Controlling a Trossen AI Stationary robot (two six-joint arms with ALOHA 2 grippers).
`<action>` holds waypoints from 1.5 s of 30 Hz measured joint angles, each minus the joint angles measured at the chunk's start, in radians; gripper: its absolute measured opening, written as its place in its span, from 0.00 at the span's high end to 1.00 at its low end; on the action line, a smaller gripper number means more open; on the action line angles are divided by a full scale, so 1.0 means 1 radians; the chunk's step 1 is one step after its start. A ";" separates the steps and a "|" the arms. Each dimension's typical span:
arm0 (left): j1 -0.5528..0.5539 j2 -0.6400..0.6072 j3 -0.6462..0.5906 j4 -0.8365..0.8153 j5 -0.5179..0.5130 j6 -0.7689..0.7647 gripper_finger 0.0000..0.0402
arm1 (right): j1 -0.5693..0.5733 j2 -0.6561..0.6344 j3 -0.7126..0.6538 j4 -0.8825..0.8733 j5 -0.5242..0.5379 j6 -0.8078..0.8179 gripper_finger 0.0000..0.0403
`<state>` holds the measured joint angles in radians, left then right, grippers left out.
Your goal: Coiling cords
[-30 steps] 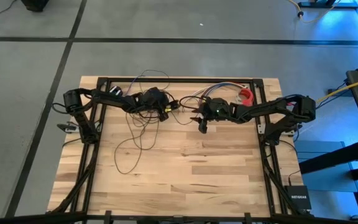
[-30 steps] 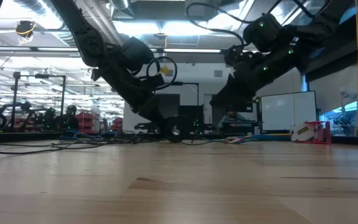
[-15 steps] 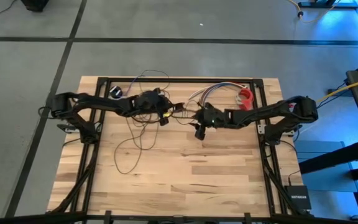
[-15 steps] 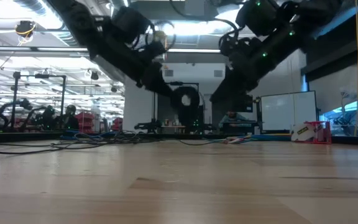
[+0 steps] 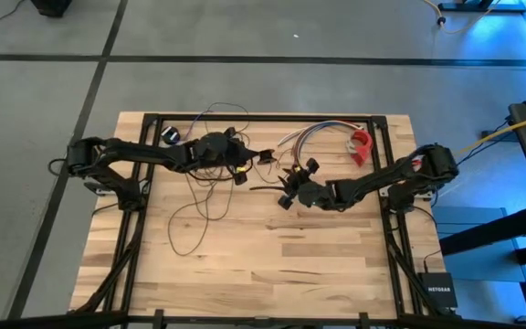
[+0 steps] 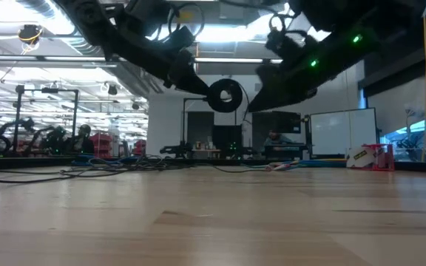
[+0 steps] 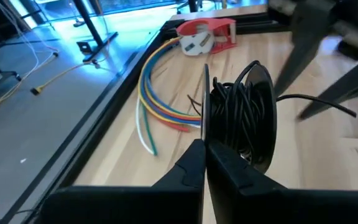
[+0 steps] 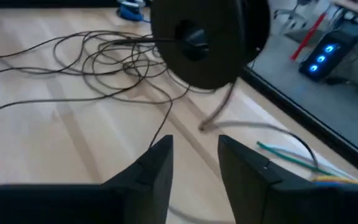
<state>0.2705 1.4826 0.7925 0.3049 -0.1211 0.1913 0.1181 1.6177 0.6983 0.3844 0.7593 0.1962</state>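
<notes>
The cords are one thin dark wire. Part of it is wound on a black round puck (image 7: 241, 118), and the rest lies in loose loops (image 5: 199, 196) on the wooden table's left half. My left gripper (image 7: 202, 163) is shut on the puck, which hangs in the air at the far middle (image 5: 266, 157), well above the tabletop (image 6: 224, 96). My right gripper (image 8: 194, 155) stands open just right of the puck (image 8: 207, 37), its fingers pointing at the puck's flat face with nothing between them. My left gripper pinches the rim of one thin flange of the puck (image 7: 204, 127) between its two fingertips. The fingers come from the table's left, slanting slightly down. The puck stands on edge ahead of them, lifted clear of the table, and a strand of wire trails from it.
A short bundle of multicoloured wires (image 5: 310, 135) and a red tape dispenser (image 5: 362, 142) lie at the far right. A small blue thing (image 5: 170, 135) sits at the far left. A yellow cable (image 5: 510, 128) runs off the table's right side. The near half is bare wood (image 5: 272, 265).
My left gripper has risen and gone a little toward the right, carrying the puck from the tabletop up into the air. My right gripper has turned at the wrist, so that it now faces the puck.
</notes>
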 joint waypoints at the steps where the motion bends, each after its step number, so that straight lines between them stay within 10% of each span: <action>1: -0.004 0.000 0.000 0.002 0.000 0.000 1.00 | 0.000 0.023 0.000 0.032 0.009 -0.021 0.69; 11: -0.017 0.000 0.000 0.048 0.026 0.048 0.99 | 0.000 0.143 0.000 0.171 0.185 -0.073 0.72; 22: -0.017 0.000 0.000 0.055 0.044 0.051 1.00 | 0.000 0.148 0.000 0.198 0.199 -0.157 0.99; 38: -0.017 0.000 0.000 0.041 0.044 0.044 0.99 | 0.079 0.138 0.030 0.156 0.295 -0.336 0.61; 45: -0.019 0.000 0.000 0.053 0.045 0.044 0.99 | 0.030 0.138 0.030 0.169 0.233 -0.323 0.60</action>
<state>0.2515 1.4826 0.7925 0.3583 -0.0762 0.2354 0.1483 1.7555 0.7284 0.5531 0.9924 -0.1265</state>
